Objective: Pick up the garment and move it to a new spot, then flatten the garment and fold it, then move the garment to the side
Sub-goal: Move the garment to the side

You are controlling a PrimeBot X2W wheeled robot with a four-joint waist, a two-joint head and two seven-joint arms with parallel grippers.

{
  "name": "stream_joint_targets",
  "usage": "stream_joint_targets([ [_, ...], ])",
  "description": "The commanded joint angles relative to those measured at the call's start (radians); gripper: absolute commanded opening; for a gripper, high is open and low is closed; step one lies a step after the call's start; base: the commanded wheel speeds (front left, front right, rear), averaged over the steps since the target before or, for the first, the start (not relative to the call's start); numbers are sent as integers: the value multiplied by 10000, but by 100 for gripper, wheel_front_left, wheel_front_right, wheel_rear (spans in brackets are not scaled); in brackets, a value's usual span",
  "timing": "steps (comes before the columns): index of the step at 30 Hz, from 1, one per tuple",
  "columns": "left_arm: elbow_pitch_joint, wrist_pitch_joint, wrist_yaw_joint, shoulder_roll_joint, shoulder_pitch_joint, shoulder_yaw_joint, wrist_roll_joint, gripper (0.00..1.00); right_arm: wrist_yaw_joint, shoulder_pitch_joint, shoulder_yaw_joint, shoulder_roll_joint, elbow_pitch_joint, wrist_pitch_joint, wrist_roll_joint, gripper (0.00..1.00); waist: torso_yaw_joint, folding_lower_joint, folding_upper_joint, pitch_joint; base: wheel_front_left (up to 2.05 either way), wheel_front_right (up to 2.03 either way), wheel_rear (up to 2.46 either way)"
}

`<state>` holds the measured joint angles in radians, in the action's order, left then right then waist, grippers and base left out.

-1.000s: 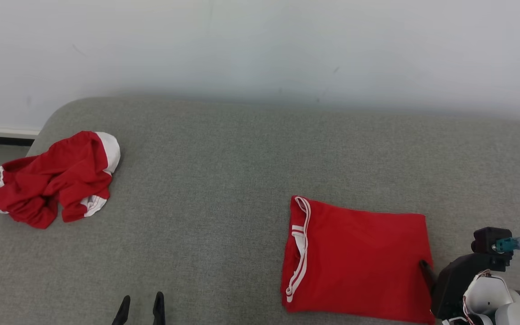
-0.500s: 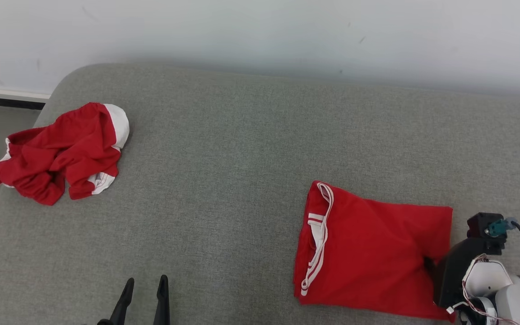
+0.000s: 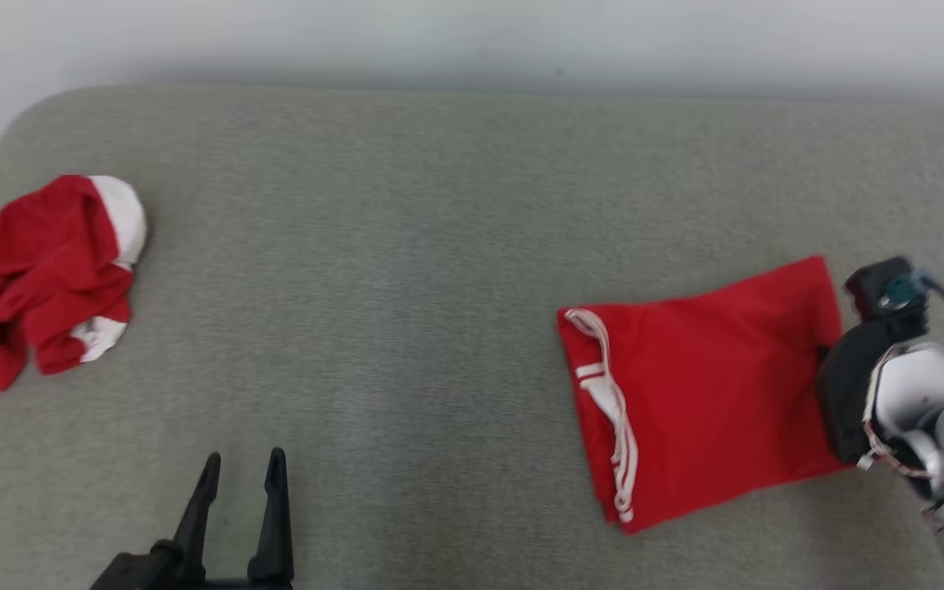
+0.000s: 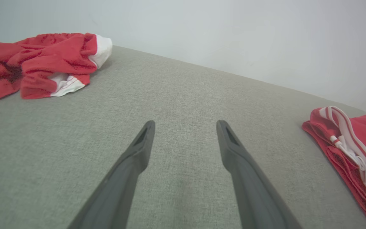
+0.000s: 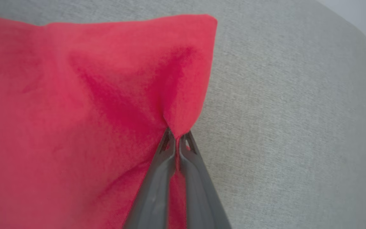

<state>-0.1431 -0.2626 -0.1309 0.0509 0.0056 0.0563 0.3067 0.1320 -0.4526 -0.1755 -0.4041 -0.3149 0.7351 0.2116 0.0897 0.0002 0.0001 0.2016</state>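
Toward the right end of the cushion [image 3: 406, 287] I grip the folded garment [image 3: 701, 393] by its right edge with my right gripper [image 5: 178, 137], cloth lying leftward; my wide-spread left gripper [image 3: 242, 471] is nearer.

The grey cushion [image 3: 406, 270] is lying bare in the middle. A crumpled garment [image 3: 38, 270] is crowding its left, a folded garment [image 3: 710, 393] its right.

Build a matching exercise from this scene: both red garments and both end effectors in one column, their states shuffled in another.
1. crumpled garment
2. folded garment
3. left end effector
4. right end effector

a. open, holding nothing
b. shut on red cloth
c. heaped at far left
d. lying flat, pinched at one edge

Pairs: 1-c, 2-d, 3-a, 4-b
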Motion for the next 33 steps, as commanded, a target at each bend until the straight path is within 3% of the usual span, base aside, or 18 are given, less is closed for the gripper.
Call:
stream_joint_targets([
  [1, 86, -31, 13, -7, -240, -7, -91, 100, -27, -203, -40, -263, 29, -11, 119, 0, -691, -2, -1, 567, 0, 0, 0],
  [4, 273, -29, 13, -7, -461, -69, -343, 100, -27, -617, -253, -773, 97, -57, 278, 0, -1235, -2, -1, 951, 0, 0, 0],
  [14, 1173, -29, 13, 384, -1417, -6, -844, 100, -27, -1234, 561, -2061, -431, -1021, 339, 0, -2583, -2, -1, 2043, 0, 0, 0],
  [19, 1564, -29, 12, 784, -1731, 69, -995, 100, -27, -1671, 913, -2193, -734, -1796, -101, 0, -3147, -2, -1, 2648, 0, 0, 0],
  [24, 1808, -29, 12, 1078, -2067, 202, -1026, 100, -27, -2257, 1140, -1850, -1009, -2544, -322, 0, -3603, -2, -1, 3181, 0, 0, 0],
  [33, 1993, -29, 12, 1318, -2392, 427, -1150, 100, -27, -3109, 1365, -1935, -1741, -3482, -1001, 0, -3864, -2, -1, 3600, 0, 0, 0],
])
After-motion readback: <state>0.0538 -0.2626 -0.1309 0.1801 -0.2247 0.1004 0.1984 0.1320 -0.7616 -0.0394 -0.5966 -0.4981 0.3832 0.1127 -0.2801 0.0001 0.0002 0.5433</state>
